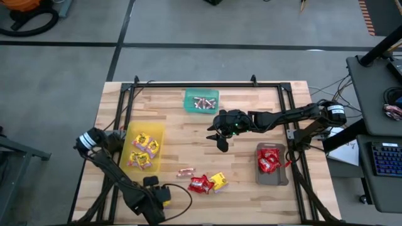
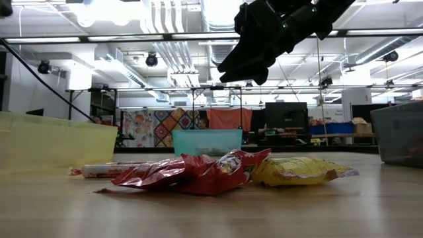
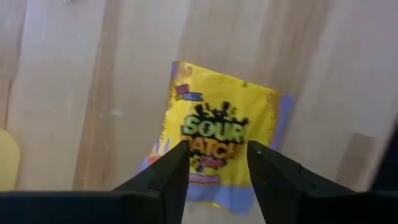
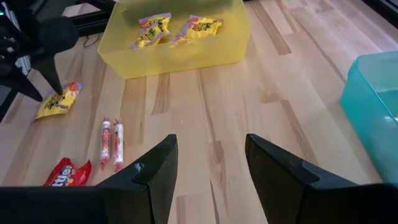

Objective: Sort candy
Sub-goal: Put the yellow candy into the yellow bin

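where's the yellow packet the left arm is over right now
In the high view the yellow sour-candy packet lies flat on the wooden table near its front edge, under the left pincer, in front of the yellow plastic tray.

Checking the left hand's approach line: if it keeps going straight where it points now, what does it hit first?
Likely the yellow Sour Patch packet, lying flat on the table directly ahead of the open left hand. Depth is unclear.

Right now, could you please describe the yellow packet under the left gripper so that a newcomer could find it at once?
Start at the yellow tray on the table's left side and go toward the near edge, where the left gripper hangs open. The yellow packet lies flat on the bare wood right below it. Unlike the other yellow packets, it lies alone, outside the tray and apart from the loose pile of sweets.
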`<move>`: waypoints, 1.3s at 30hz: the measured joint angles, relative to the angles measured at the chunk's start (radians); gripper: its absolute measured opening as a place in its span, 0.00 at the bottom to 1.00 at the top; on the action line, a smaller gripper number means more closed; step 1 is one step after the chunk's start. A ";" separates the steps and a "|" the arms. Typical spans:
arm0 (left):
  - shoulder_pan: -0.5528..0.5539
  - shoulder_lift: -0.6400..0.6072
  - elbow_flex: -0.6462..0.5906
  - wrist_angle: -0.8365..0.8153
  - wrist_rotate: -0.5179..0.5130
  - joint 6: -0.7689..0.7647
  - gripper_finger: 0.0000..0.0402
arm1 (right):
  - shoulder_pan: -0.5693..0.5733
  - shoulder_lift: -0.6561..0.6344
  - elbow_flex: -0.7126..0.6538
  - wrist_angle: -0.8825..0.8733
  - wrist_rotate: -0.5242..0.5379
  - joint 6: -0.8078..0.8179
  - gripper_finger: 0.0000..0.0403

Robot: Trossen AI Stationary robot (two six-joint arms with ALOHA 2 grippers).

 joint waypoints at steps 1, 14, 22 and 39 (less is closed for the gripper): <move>0.000 0.004 -0.003 -0.001 0.000 0.000 0.35 | 0.000 0.000 0.000 -0.001 0.000 0.001 0.45; 0.000 0.048 -0.006 -0.007 -0.012 0.000 0.23 | 0.004 0.000 0.000 -0.006 -0.006 0.008 0.45; -0.001 0.045 -0.006 -0.019 -0.015 -0.028 0.02 | 0.016 0.000 0.000 -0.023 -0.008 0.003 0.45; 0.003 -0.127 0.137 -0.401 -0.204 -0.167 0.00 | 0.024 0.000 0.000 -0.023 -0.007 0.008 0.45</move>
